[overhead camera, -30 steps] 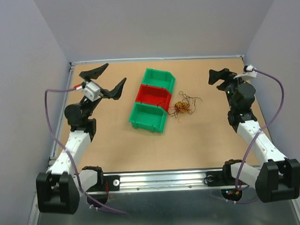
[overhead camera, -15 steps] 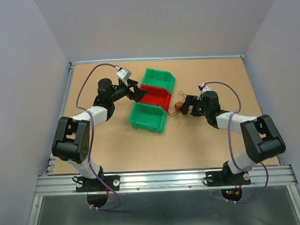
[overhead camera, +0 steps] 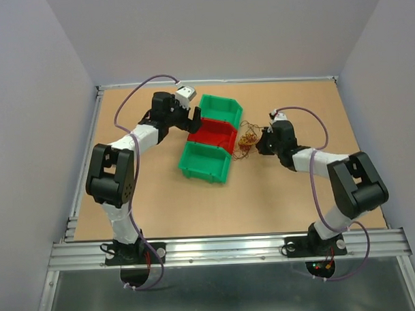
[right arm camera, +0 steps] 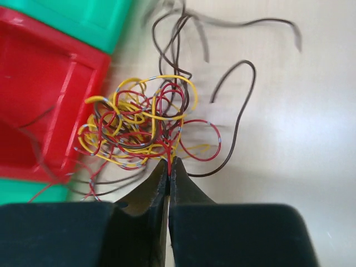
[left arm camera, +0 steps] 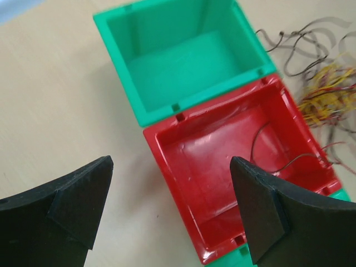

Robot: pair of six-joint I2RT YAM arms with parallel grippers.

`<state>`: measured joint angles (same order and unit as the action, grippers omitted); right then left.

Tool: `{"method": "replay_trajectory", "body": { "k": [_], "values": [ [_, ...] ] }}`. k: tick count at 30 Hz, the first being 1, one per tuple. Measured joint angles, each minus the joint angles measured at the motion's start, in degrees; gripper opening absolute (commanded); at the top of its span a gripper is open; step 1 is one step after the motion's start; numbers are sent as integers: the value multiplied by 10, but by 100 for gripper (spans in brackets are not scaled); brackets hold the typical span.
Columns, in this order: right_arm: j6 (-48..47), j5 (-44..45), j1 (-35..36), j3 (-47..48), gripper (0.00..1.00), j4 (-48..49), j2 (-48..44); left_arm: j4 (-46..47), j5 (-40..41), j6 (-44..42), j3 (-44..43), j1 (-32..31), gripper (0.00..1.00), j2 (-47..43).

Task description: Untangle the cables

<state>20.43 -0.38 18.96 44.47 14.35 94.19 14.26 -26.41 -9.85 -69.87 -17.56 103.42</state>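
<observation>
Where the black fingertips of the right gripper (right arm camera: 168,167) meet, a red strand of the tangle of hair-thin yellow, red and dark brown cables (right arm camera: 146,127) is pinched between them, the jaws pressed together with no gap showing. The tangle spreads just ahead of those tips on the tan tabletop (right arm camera: 289,111), its dark brown loose ends curling farther ahead and to the tool's right. To the gripper's left lies the red plastic bin (right arm camera: 39,94), and a thin dark strand reaches over its rim; a green plastic bin (right arm camera: 83,16) sits ahead-left.

In the overhead view the right gripper (overhead camera: 261,141) sits low beside the cables (overhead camera: 247,142), which lie against the right side of the row of three bins.

The left gripper (left arm camera: 169,194) hangs with its fingers (left arm camera: 78,192) spread wide and holds nothing. The red bin (left arm camera: 233,167) is beneath and between them, with one thin dark wire (left arm camera: 267,147) draped inside, and the far green bin (left arm camera: 178,53) lies just ahead.
</observation>
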Motion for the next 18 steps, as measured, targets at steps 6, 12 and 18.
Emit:
{"method": "replay_trajectory", "body": {
  "k": [6, 12, 18],
  "values": [
    [1, 27, 0, -66, 0, 7, -157, -89, 32, -33, -21, -6, 76, 31],
    [-2, 50, 0, -107, 0, 6, -238, -121, 54, -39, -82, -12, 1, 82],
    [-2, 48, 1, -127, 0, 0, -294, -152, 30, -34, -189, 10, 0, 153]
  ]
}}
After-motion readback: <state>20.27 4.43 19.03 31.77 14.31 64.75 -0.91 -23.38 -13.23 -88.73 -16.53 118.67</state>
